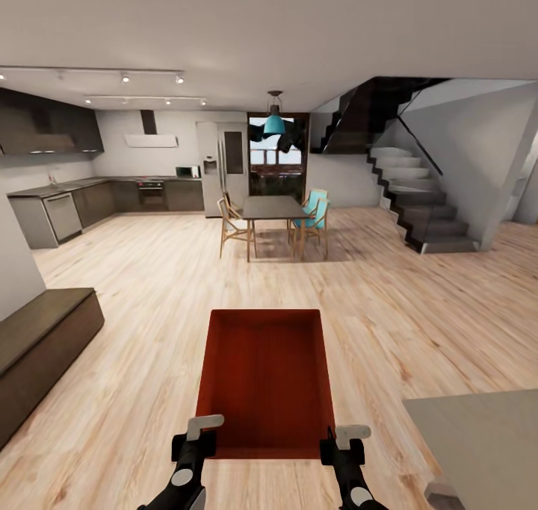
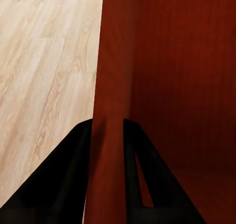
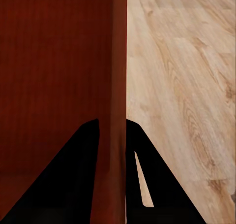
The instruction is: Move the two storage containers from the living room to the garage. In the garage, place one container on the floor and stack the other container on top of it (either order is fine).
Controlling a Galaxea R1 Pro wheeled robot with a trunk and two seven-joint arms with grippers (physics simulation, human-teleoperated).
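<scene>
One red-orange open-topped storage container hangs in front of me above the light wood plank floor, held by both arms. My left gripper is shut on the container's left wall, one finger on each side of it. My right gripper is shut on the right wall in the same way. The bin's inside looks empty. I see a single container here. The garage and its concrete floor are out of view.
Ahead stand a dining table with chairs, a kitchen counter at left and a fridge. A dark staircase rises at right. A low dark bench lies at left, a grey tabletop at lower right.
</scene>
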